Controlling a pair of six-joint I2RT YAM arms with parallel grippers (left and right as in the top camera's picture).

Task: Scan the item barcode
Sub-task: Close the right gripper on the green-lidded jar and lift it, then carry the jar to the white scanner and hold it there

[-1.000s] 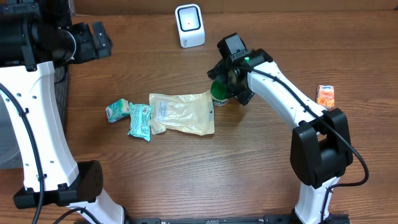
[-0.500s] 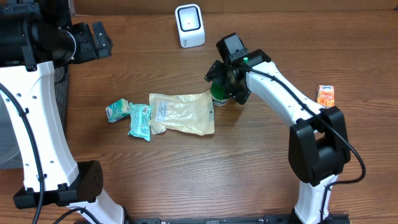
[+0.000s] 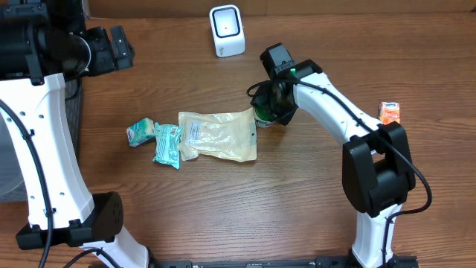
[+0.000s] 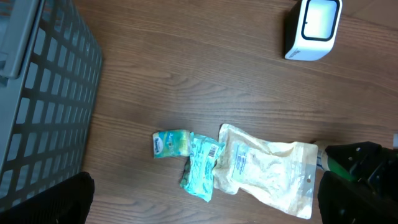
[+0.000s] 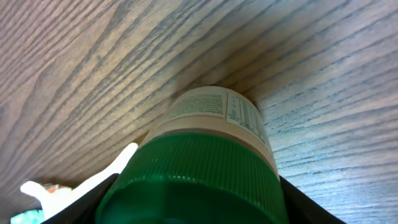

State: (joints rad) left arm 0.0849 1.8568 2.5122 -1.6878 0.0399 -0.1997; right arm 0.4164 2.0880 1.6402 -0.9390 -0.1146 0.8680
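Note:
A white bottle with a green ribbed cap (image 5: 205,162) stands on the wooden table next to a cream pouch (image 3: 219,135). My right gripper (image 3: 269,104) is over it, its fingers pressed against both sides of the cap, which fills the right wrist view. From above only a sliver of the bottle (image 3: 261,117) shows under the wrist. The white barcode scanner (image 3: 227,30) stands at the table's far edge. High at the far left, my left gripper (image 3: 111,45) is open and holds nothing; its dark fingertips (image 4: 68,199) frame the left wrist view.
Two teal packets (image 3: 168,143) (image 3: 140,132) lie left of the pouch. An orange juice box (image 3: 389,113) stands at the right edge. A grey mesh basket (image 4: 37,93) sits beyond the table's left side.
My right gripper's fingers have drawn in from wide open onto the bottle's cap, and the wrist has settled slightly lower. The left arm has not moved.

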